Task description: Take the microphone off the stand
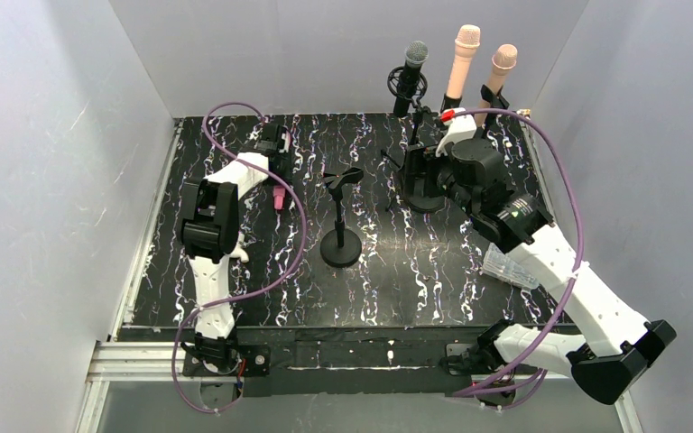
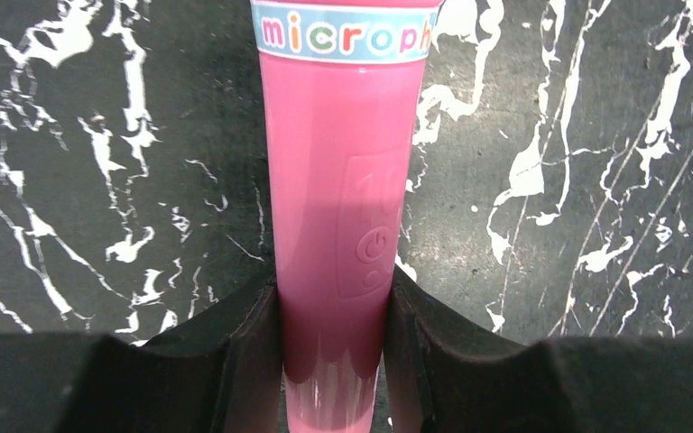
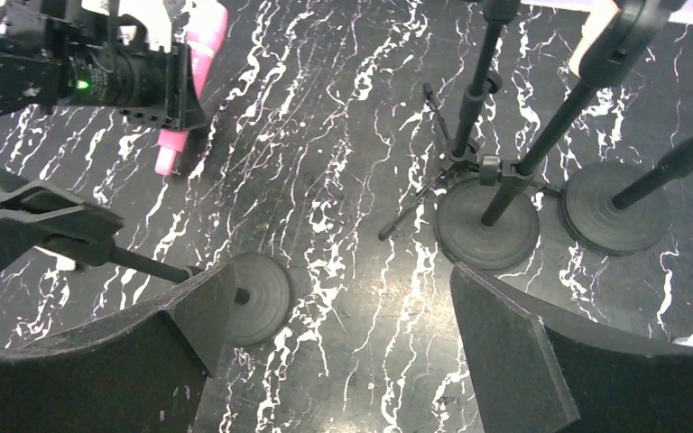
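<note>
Left of the bare stand (image 1: 341, 216), your left gripper (image 2: 334, 307) pinches the pink mic (image 2: 334, 180), so removal looks done. Your right gripper (image 3: 343, 289) is wide open, empty.

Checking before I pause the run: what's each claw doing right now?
Left claw: closed on the pink microphone.
Right claw: open, holding nothing.

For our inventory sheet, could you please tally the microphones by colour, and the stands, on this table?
Black microphone: 1
Pale pink microphones: 2
Bright pink microphone: 1
Stands: 4
Total: 8
</note>
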Controlling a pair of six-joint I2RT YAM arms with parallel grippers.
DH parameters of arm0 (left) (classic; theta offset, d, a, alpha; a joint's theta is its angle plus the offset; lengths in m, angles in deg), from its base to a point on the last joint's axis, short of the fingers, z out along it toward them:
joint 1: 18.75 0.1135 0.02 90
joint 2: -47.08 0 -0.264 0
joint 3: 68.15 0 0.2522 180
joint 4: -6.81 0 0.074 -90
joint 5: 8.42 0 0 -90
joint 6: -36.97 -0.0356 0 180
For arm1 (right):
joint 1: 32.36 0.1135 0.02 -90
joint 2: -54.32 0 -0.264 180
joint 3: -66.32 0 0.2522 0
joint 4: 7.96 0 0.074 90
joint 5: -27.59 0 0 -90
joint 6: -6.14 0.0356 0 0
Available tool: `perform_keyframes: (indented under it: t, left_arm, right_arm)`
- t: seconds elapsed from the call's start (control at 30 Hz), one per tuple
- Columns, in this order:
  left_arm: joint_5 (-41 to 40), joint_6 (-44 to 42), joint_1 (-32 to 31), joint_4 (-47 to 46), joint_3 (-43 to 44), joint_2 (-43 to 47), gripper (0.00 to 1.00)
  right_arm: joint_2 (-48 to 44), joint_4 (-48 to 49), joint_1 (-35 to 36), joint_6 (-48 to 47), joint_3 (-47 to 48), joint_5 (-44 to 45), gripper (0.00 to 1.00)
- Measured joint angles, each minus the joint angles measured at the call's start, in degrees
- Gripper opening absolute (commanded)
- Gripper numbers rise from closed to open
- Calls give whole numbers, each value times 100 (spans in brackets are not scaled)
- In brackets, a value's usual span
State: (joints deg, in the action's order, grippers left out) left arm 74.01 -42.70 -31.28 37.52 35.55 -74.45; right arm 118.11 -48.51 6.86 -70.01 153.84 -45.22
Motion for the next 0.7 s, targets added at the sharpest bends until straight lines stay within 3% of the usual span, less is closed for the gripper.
perform_keyframes:
  t: [0.13, 0.3, 0.5, 0.7]
  left_arm:
    - [-328, 20, -7, 55, 90, -20, 0]
    - [-584, 63, -7, 258, 378, -258, 23]
    - [-669, 190, -7, 597, 804, -487, 43]
    - [-684, 313, -4, 756, 951, -564, 49]
  right_arm:
    - [0, 46, -269, 87, -127, -251, 98]
    - [0, 118, -387, 144, -160, -483, 98]
    - [2, 170, -422, 232, -160, -691, 98]
    - [2, 173, -435, 269, -160, -800, 98]
